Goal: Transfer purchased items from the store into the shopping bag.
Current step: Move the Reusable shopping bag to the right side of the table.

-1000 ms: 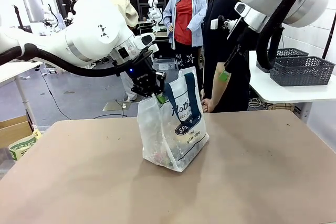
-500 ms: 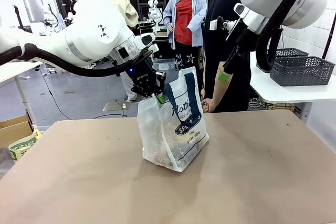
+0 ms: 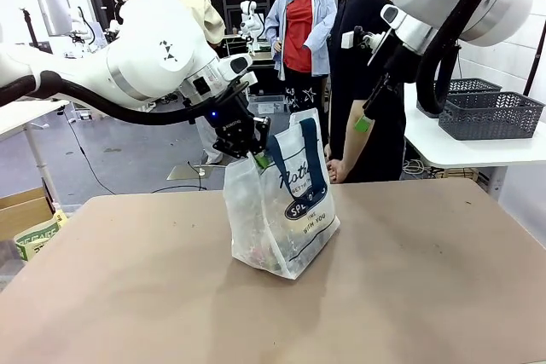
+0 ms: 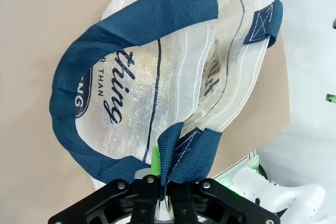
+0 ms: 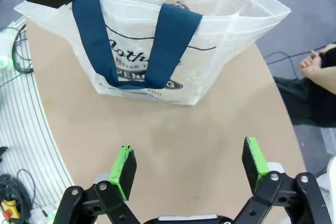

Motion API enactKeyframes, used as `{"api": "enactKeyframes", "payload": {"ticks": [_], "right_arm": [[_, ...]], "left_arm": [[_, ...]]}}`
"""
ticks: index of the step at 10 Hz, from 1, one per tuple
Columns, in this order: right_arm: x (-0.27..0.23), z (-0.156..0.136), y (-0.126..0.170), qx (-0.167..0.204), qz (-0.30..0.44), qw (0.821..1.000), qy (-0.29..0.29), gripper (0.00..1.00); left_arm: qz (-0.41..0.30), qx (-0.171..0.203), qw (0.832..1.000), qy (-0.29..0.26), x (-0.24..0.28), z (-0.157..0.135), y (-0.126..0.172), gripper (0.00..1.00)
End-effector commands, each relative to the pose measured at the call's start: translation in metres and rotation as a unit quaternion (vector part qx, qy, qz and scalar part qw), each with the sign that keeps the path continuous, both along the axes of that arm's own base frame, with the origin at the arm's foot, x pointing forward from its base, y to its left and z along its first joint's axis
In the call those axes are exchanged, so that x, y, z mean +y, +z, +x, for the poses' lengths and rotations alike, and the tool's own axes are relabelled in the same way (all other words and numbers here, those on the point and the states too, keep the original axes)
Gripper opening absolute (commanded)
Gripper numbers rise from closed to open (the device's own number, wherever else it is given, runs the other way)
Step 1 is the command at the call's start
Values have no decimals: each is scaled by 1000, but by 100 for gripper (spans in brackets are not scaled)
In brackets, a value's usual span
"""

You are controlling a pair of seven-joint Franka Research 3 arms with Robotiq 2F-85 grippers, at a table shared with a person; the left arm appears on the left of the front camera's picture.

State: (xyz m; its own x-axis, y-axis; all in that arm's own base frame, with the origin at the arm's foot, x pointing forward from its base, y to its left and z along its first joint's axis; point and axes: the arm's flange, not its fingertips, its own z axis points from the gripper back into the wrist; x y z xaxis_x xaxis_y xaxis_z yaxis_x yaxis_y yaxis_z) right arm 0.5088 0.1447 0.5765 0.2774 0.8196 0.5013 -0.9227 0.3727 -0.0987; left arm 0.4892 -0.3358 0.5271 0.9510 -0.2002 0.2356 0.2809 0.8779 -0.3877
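The shopping bag (image 3: 286, 202), translucent white with navy straps and dark print, stands upright in the middle of the tan table (image 3: 409, 279). My left gripper (image 3: 252, 149) is shut on the bag's rim at the base of a navy strap (image 4: 181, 153) and holds that side up; the left wrist view looks along the pinched strap at the bag (image 4: 173, 77). My right gripper (image 5: 189, 169) hangs open and holds nothing, high above the table and off to the side of the bag (image 5: 157, 45). Dim coloured shapes show through the bag's bottom (image 3: 260, 253); I cannot make out the purchased items.
Two dark grey slotted baskets (image 3: 490, 112) sit on a white side table at the right; I cannot tell which is the store. A person in black (image 3: 371, 74) stands at the far edge. A cardboard box (image 3: 26, 210) sits on the floor at the left.
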Motion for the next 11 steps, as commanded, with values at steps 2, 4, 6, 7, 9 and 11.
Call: {"api": "enactKeyframes", "payload": {"ticks": [2,4,6,7,9,11], "right_arm": [[-1,-1,1,4,-4,1000,2,100],[-1,-1,1,4,-4,1000,2,100],[-1,-1,1,4,-4,1000,2,100],[-1,-1,1,4,-4,1000,2,100],[-1,-1,1,4,-4,1000,2,100],[-1,-1,1,4,-4,1000,2,100]], "left_arm": [[1,-3,999,43,8,0,14,0],[27,-32,995,92,24,-12,43,0],[49,-41,989,135,44,-25,62,0],[64,-51,984,157,57,-27,68,0],[91,-33,982,160,91,-28,81,0],[127,-25,977,167,125,-32,90,0]]}}
